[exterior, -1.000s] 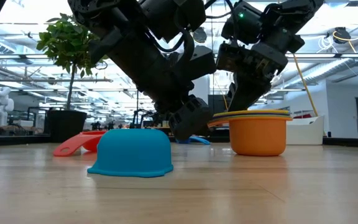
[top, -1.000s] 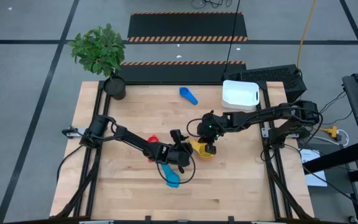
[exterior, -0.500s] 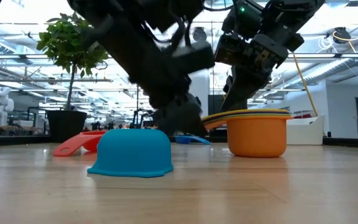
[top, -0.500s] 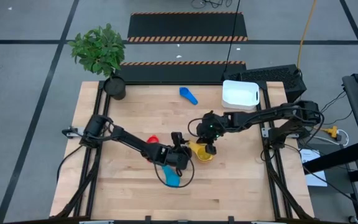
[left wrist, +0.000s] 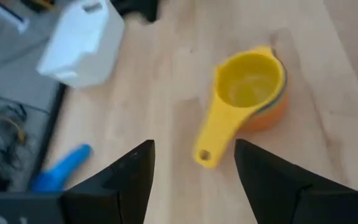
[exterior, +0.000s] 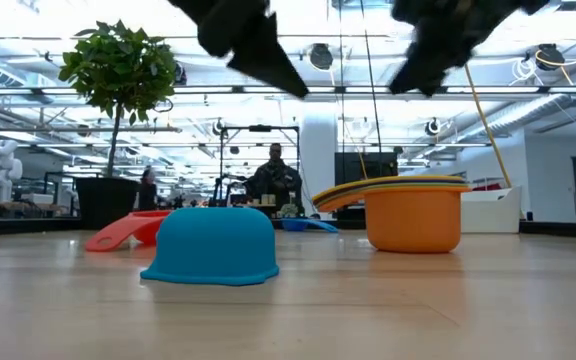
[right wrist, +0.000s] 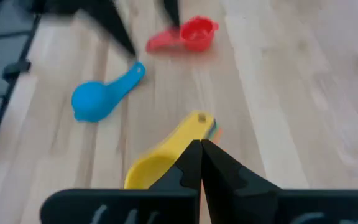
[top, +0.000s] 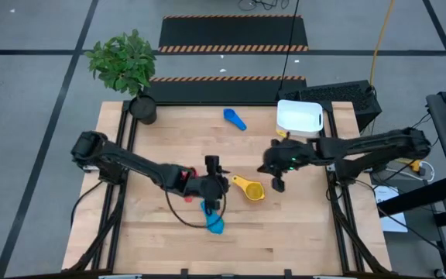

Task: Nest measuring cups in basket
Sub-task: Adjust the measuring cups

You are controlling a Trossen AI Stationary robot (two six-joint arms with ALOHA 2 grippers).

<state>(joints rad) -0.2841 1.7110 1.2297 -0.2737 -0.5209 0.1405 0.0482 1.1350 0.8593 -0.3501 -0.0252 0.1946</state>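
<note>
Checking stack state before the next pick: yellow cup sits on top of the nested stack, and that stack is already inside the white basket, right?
Not quite. The yellow cup does top the nested stack, but the stack stands on the bare table, well apart from the white basket at the far right corner. The high view shows it.

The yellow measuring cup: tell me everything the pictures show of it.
The yellow measuring cup is a glossy plastic scoop with a round bowl, apparently empty, and a flat handle ending in a small hole. It sits upright, nested as the top cup of a stack whose outermost cup is the orange cup, near the middle of the wooden table. Its handle juts past the stack's rim towards the left arm's side. Neither claw touches it: the left claw is open, the right claw shut.
</note>
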